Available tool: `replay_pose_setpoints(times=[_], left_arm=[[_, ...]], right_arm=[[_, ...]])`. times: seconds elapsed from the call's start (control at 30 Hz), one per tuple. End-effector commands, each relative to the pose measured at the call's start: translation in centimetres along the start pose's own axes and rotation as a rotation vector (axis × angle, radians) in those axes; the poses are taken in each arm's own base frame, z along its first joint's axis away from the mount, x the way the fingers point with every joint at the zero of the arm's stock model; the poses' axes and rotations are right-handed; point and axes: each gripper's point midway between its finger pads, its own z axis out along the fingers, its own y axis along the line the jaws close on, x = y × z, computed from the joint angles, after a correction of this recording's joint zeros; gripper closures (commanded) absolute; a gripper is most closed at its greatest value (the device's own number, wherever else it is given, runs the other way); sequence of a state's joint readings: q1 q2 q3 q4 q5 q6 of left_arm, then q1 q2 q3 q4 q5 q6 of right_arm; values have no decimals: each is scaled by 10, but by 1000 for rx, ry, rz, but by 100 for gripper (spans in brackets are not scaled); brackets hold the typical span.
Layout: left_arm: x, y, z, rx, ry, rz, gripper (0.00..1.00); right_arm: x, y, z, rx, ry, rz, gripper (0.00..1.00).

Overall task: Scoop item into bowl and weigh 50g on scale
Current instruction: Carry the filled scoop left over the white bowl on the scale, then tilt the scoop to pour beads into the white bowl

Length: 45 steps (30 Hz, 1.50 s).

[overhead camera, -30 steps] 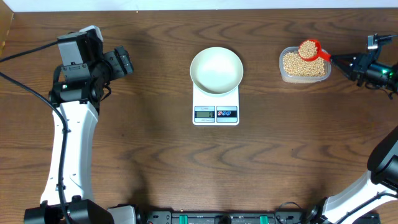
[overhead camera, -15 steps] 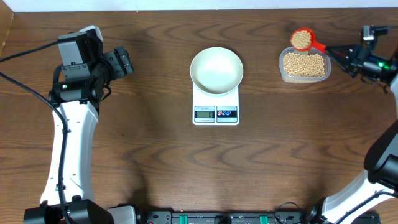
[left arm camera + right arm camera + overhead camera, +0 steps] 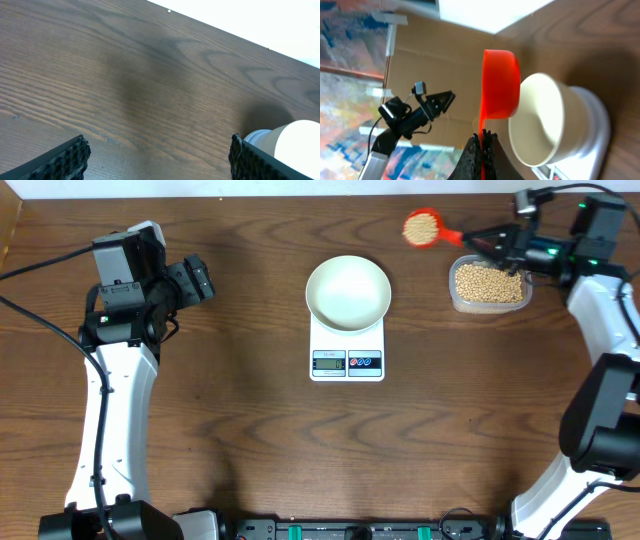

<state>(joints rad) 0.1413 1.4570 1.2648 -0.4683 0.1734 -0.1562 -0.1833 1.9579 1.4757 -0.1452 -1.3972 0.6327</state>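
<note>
Overhead, the right tool [image 3: 480, 240] is clenched on the thin handle of a red plastic measuring scoop [image 3: 443, 233]. The scoop hangs above the dark wooden surface [image 3: 250, 430] near its far edge, between the round plain white bowl [image 3: 348, 292] and the clear rectangular plastic tub [image 3: 490, 308]. Its cup is heaped with small round pale-yellow beans [image 3: 421, 226], and more of them fill the tub. The bowl sits on the small white rectangular digital scale [image 3: 347, 362], near the middle of the surface. In the right wrist view the cup appears side-on, close beside the bowl's rim. The left tool [image 3: 159, 141] is released, its ridged black fingers [image 3: 65, 160] spread wide, well apart from the bowl and holding nothing.
</note>
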Motion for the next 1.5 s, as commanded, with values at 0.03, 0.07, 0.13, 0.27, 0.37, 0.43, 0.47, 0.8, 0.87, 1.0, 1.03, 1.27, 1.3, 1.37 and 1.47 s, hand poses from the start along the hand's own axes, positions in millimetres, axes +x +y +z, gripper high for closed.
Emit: replay_pose_setpoints(times=[0.03,0.07,0.13,0.27,0.37,0.43,0.47,0.8,0.87,1.0,1.03,1.27,1.3,1.37,1.47], left_arm=[[-4,1,-2,-9,-10,13,9],[-4,2,-2,-10,-10,13,9],[-4,1,-2,-9,-11,13,9],[-4,2,-2,-10,-11,14,9],[-4,1,-2,-9,-10,13,9],[-4,1,-2,-9,-10,13,9],[-4,2,-2,-10,-11,13,9],[-4,2,-2,-10,-10,13,9],[-4,1,-2,-9,-11,14,9],[-4,2,-2,-10,-10,13,9],[-4,1,-2,-9,-10,13,9],[-4,2,-2,-10,-10,13,9],[-4,1,-2,-9,-10,13,9],[-4,1,-2,-9,-10,13,9],[-4,2,-2,-10,-11,14,9]], right_arm=[[16,1,31,-24,75,56,99],[20,3,37,-28,89,54,99],[26,5,47,-27,109,57,99],[36,6,68,-10,134,49,99],[39,4,77,9,137,37,99],[42,3,84,19,143,15,99],[44,3,86,25,144,6,99],[74,-26,101,166,198,-65,99],[78,-28,104,181,208,-80,99],[85,-33,112,218,227,-114,99],[88,-35,114,233,234,-124,99],[99,-43,123,291,264,-162,99],[100,-42,124,290,265,-165,99],[100,-42,125,308,265,-171,99],[99,-42,126,350,264,-207,99]])
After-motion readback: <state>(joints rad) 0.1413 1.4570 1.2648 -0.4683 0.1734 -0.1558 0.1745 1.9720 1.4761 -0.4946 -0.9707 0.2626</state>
